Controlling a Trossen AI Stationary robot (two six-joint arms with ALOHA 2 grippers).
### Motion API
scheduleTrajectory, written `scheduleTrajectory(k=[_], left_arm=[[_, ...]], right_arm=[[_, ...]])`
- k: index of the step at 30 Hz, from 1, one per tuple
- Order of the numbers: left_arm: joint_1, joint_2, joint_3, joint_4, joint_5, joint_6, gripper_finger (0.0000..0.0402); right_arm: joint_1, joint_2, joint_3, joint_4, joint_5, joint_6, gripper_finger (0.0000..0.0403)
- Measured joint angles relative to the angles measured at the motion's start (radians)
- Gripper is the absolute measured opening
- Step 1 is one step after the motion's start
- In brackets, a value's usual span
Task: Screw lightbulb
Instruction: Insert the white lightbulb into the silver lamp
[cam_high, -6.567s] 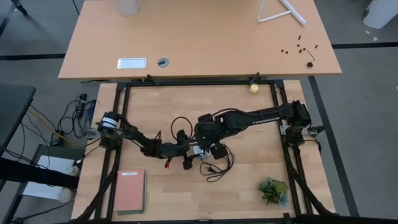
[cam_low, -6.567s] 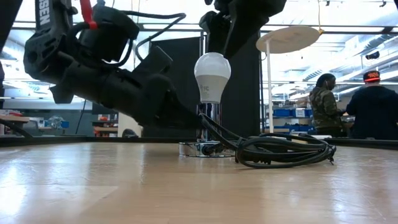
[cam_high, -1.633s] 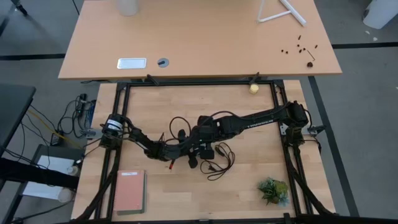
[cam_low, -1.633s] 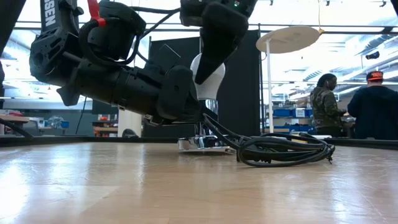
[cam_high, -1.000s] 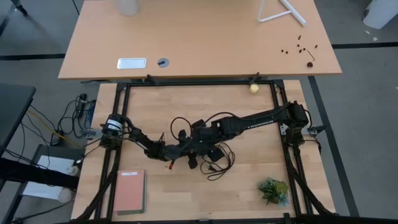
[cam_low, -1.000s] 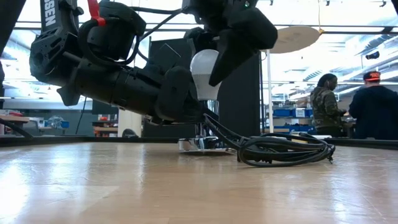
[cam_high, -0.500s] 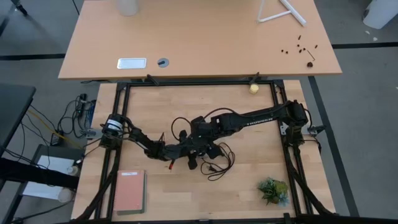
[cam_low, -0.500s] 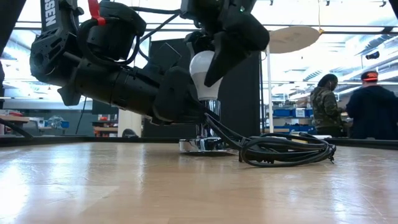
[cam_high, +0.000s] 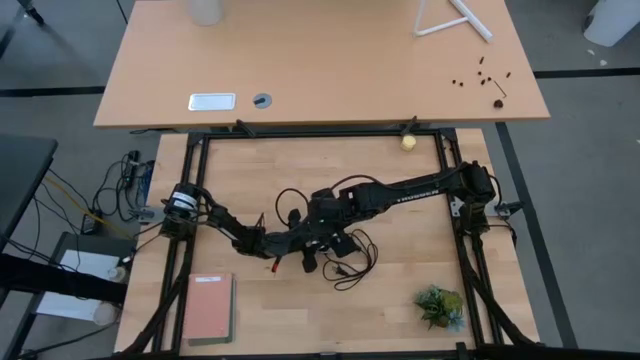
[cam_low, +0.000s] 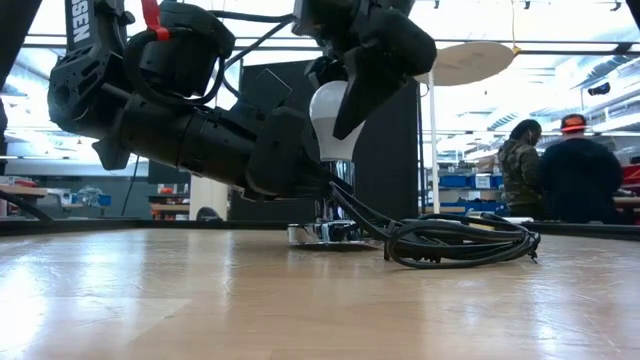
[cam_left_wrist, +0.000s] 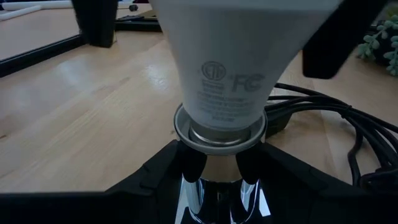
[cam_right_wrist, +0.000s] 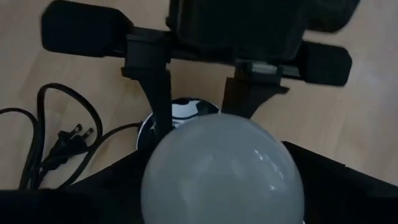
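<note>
Right gripper (cam_low: 345, 85) pinches the lightbulb (cam_low: 333, 125); left gripper (cam_left_wrist: 217, 165) clamps the socket (cam_left_wrist: 219, 193); two people (cam_low: 555, 165) stand beyond the wooden table (cam_low: 200, 300).

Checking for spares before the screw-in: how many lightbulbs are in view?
1. The lightbulb stands in the socket mid-table, with the right gripper around it. Others could be hidden under the arms.

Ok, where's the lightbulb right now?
Mid-table, the lightbulb stands upright in the chrome socket, with the right gripper around its dome and the left gripper clamping the socket.

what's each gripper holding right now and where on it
The right gripper holds the lightbulb by its round dome from above. The left gripper clamps the chrome socket stem just under the bulb's base.
</note>
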Motion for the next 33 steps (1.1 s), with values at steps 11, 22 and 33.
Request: scheduleTrajectory(k=[11, 22, 33], left_arm=[[0.017, 0.0, 0.0, 0.0, 0.001, 0.026, 0.0188], [0.041, 0.0, 0.0, 0.002, 0.004, 0.055, 0.0188], [0.041, 0.0, 0.0, 0.001, 0.004, 0.079, 0.0188]], right_arm=[[-0.003, 0.0, 0.0, -0.003, -0.041, 0.078, 0.0321], [-0.038, 0.0, 0.0, -0.017, 0.004, 0.103, 0.032], [-0.045, 0.0, 0.0, -0.015, -0.023, 0.088, 0.0318]])
